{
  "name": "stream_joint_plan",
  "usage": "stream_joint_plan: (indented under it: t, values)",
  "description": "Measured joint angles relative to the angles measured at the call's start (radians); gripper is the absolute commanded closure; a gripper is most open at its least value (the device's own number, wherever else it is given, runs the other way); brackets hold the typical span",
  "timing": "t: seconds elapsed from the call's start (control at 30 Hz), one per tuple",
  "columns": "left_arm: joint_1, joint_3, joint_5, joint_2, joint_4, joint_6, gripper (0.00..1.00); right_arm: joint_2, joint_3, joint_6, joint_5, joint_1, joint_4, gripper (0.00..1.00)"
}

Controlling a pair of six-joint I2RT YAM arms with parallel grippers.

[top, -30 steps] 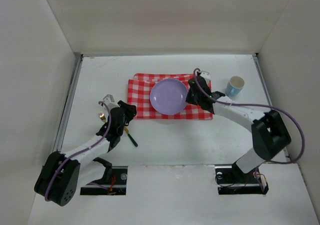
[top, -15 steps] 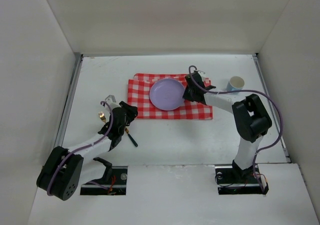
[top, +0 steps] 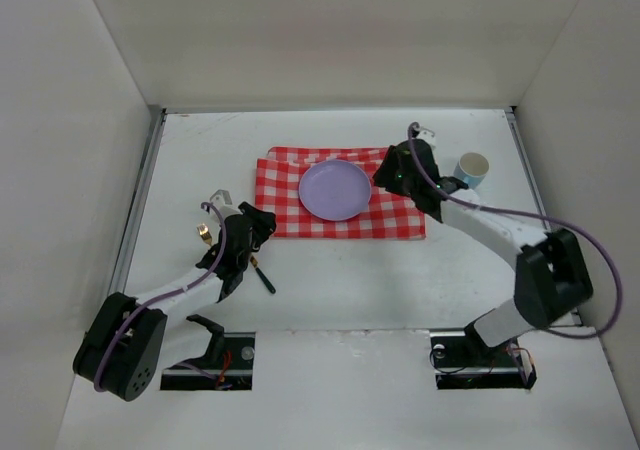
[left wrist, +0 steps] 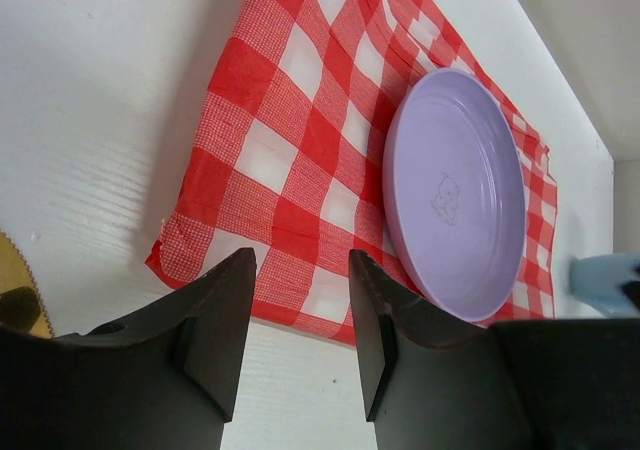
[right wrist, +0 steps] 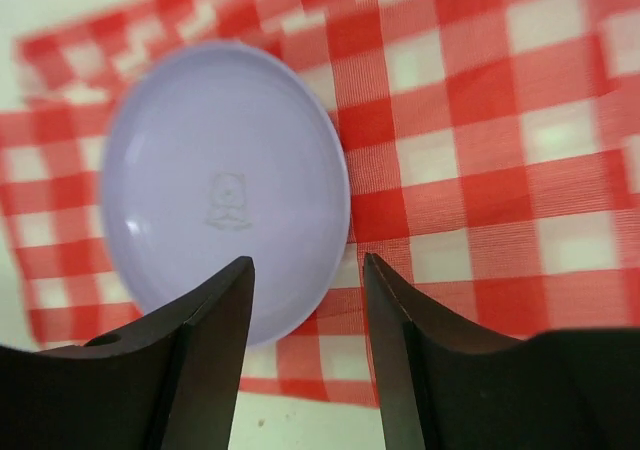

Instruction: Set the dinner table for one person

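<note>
A lilac plate (top: 335, 190) lies flat on a red-and-white checkered cloth (top: 400, 218) in the middle of the white dinner table (top: 340, 290). My right gripper (top: 388, 178) hovers just right of the plate, open and empty. In the right wrist view its jaws (right wrist: 305, 310) stand apart above the plate's (right wrist: 225, 190) rim and the cloth (right wrist: 480, 150). My left gripper (top: 256, 222) is open off the cloth's left corner. In the left wrist view its empty jaws (left wrist: 300, 310) frame the cloth's (left wrist: 290, 150) edge, with the plate (left wrist: 455, 195) beyond.
A light blue cup (top: 469, 171) stands right of the cloth and shows at the edge of the left wrist view (left wrist: 605, 275). A gold utensil (top: 203, 233) and a dark-handled one (top: 265, 277) lie beside the left arm. Metal rails (top: 140, 195) and white walls bound the table.
My right gripper has opened, let go of the plate and drawn back up and to the right. The plate now rests on the cloth. The left arm has hardly moved.
</note>
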Motion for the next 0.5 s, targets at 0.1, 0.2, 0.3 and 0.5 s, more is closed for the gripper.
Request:
stream_joint_plan:
  t: [0.1,0.2,0.3,0.5]
  values:
    - [-0.002,0.000,0.004,0.000,0.002,-0.002,0.60,-0.183,-0.055,-0.023,0.049,-0.038,0.002,0.55]
    - [-0.005,0.000,0.014,0.000,0.003,-0.006,0.60,-0.329,-0.103,-0.049,0.130,-0.108,0.003,0.67]
    - [-0.004,0.000,0.019,-0.003,0.003,-0.007,0.60,-0.396,-0.143,-0.070,0.238,-0.187,-0.010,0.70]
    - [0.000,-0.007,0.022,-0.023,0.006,-0.007,0.59,-0.325,-0.196,-0.103,0.339,-0.287,-0.045,0.45]
